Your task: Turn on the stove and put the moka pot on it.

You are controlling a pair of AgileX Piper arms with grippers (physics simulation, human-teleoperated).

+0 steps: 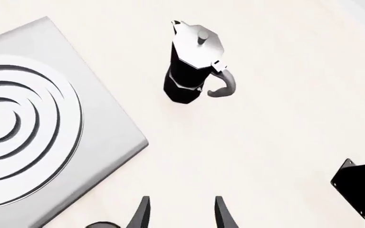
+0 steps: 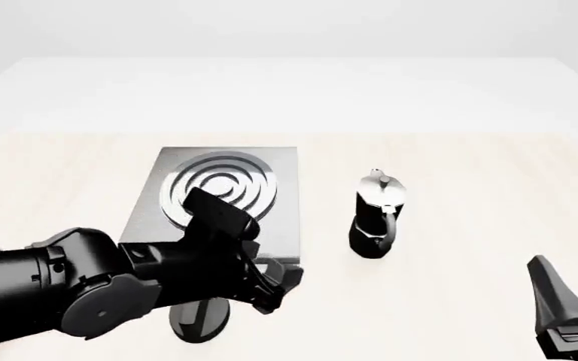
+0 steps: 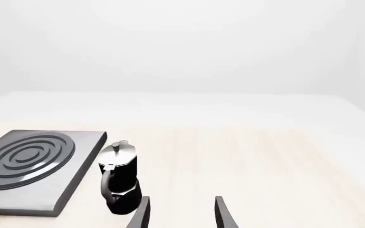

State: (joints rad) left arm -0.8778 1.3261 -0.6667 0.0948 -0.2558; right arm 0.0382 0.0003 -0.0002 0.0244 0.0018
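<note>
The moka pot (image 2: 378,214) is seen upright on the bench (image 2: 450,173) at the frame's middle, just right of the stove (image 2: 223,197). Both hands, left (image 2: 279,289) and right (image 2: 575,289), are spread and nothing is held.

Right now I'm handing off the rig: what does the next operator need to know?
Left gripper: open, empty, above the near edge of the stove, close to the knob.
Right gripper: open, empty, low at the near right.
Pot: upright on the table, right of the stove, handle toward the arms.
Done: nothing visible; whether the knob has been turned can't be told.
Left: check or turn the knob, then lift the pot onto the burner rings.
</note>
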